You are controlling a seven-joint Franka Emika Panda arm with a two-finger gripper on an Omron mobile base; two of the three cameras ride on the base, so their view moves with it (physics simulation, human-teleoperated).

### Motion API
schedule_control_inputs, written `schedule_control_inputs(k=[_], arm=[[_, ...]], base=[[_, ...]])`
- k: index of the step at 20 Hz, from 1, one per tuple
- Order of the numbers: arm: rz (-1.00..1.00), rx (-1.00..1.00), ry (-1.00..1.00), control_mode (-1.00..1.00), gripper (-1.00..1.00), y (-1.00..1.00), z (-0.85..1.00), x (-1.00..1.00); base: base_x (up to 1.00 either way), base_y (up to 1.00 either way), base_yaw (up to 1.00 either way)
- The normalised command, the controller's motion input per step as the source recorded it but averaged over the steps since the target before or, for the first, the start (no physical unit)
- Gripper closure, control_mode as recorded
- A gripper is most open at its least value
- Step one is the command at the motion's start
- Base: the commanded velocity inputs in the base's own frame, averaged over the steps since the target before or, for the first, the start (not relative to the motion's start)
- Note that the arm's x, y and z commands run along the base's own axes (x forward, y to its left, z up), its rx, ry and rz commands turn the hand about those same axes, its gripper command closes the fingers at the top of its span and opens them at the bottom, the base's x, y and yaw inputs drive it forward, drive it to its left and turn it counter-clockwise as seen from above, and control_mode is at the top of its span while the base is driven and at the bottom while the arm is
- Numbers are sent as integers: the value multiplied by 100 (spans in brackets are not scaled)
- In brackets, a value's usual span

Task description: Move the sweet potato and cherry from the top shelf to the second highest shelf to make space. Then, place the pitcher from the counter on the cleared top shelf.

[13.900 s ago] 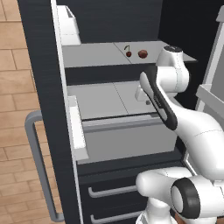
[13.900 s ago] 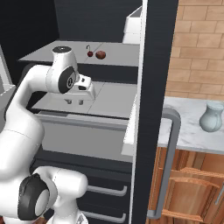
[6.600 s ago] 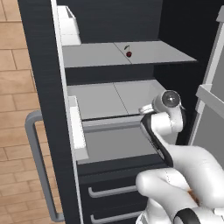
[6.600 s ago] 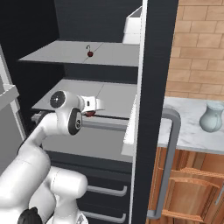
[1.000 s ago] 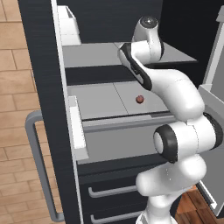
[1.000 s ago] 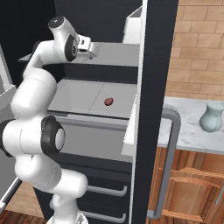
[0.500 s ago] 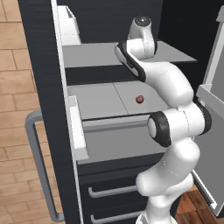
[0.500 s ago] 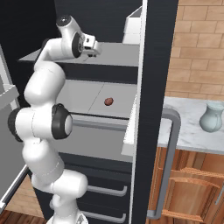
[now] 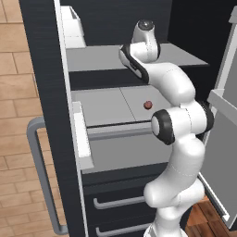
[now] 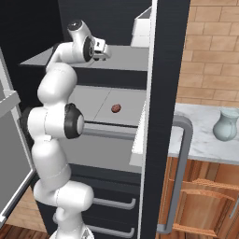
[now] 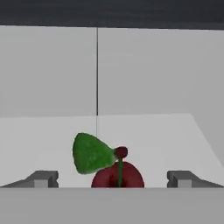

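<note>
Wide-open gripper [image 11: 112, 178] flanking the cherry [image 11: 117, 175], whose lower half is cut off; sweet potato [image 10: 116, 108] on the shelf [image 10: 93, 103] below.

Tan brick wall [image 10: 210, 60] flanks a dark open cabinet [image 9: 41, 60] — grey drawer handles [image 10: 112, 203] below.

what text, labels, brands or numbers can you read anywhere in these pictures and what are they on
None: no readable text in any view.
The pitcher on the counter is plain, with no label.
The cherry between the fingertips and the sweet potato on the second highest shelf carry no marks.
The top shelf and the arm's white shells show no brand or number.
</note>
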Motion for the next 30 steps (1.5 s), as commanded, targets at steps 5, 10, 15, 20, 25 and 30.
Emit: schedule_control_inputs(k=[5,10,15,20,25,30], arm=[[0,0,0,-100,-100,0,-18,56],[0,0,0,-100,-100,0,-27,38],[0,-4,0,-100,-100,0,-47,1],[0,-5,0,-100,-100,0,-41,-9],[0,-4,0,-100,-100,0,-36,-8],[0,-3,0,-100,-100,0,-31,-10]], base=[[0,0,0],[0,0,0],[0,0,0],[0,0,0],[0,0,0],[0,0,0]])
